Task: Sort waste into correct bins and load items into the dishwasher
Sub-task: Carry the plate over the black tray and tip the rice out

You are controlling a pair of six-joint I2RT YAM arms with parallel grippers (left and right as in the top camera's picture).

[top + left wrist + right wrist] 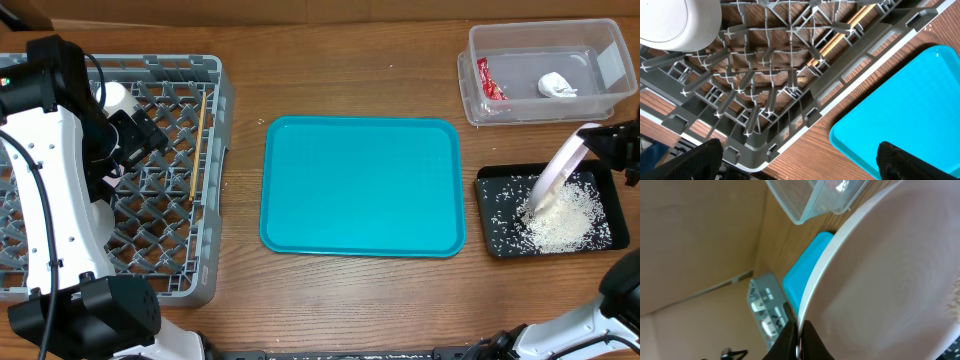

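My right gripper (598,136) is shut on the rim of the large white plate (556,172), which it holds steeply tilted over the black tray (492,222). White rice grains (566,222) lie heaped in that tray. In the right wrist view the fingertips (799,341) pinch the plate (890,280) edge. The clear tub (540,72) holds the red wrapper (487,80) and the white scrap (556,86). My left gripper (150,138) hangs open and empty over the grey dish rack (215,90). Chopsticks (198,150) and a white cup (118,97) lie in the rack.
The teal serving tray (362,186) lies in the middle of the wooden table, between rack and bins. In the left wrist view the rack's corner (790,130), the chopsticks (840,37), the cup (680,22) and the teal tray (910,110) show. Cardboard stands behind the table.
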